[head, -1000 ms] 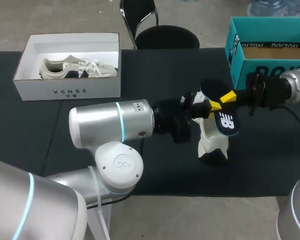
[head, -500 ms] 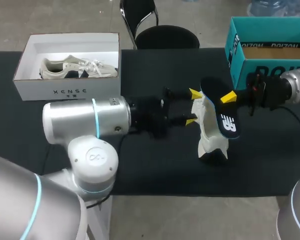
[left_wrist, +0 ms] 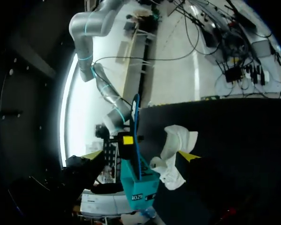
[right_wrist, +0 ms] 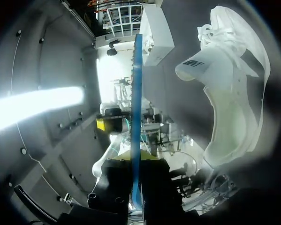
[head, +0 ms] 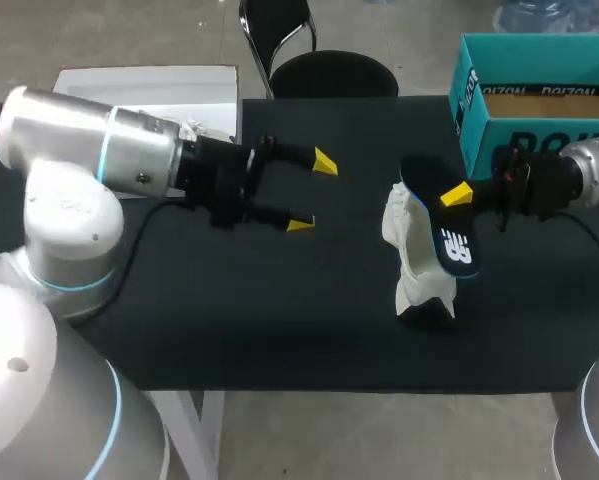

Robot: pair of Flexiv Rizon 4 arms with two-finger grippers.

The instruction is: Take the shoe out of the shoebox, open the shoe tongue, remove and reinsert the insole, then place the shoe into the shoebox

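Observation:
A white shoe (head: 415, 262) stands on its sole on the black table (head: 309, 320), with nothing gripping it. Right beside it, my right gripper (head: 457, 194) is shut on the dark blue insole (head: 451, 236), which it holds up in the air. The right wrist view shows the insole (right_wrist: 136, 108) edge-on between the fingers, with the shoe (right_wrist: 229, 89) to one side. My left gripper (head: 312, 193) hangs open left of the shoe, well apart from it. From the left wrist, the shoe (left_wrist: 176, 149) and the insole (left_wrist: 136, 131) lie ahead of the open left gripper (left_wrist: 140, 156).
The white shoebox (head: 149, 76) sits at the far left, mostly hidden behind my left arm. A teal box (head: 524, 100) stands at the far right, behind my right arm. Bare black table lies between the left gripper and the shoe.
My left gripper opened, let go of the insole and drew back to the left. The shoe stayed standing. The right gripper and the insole have not moved.

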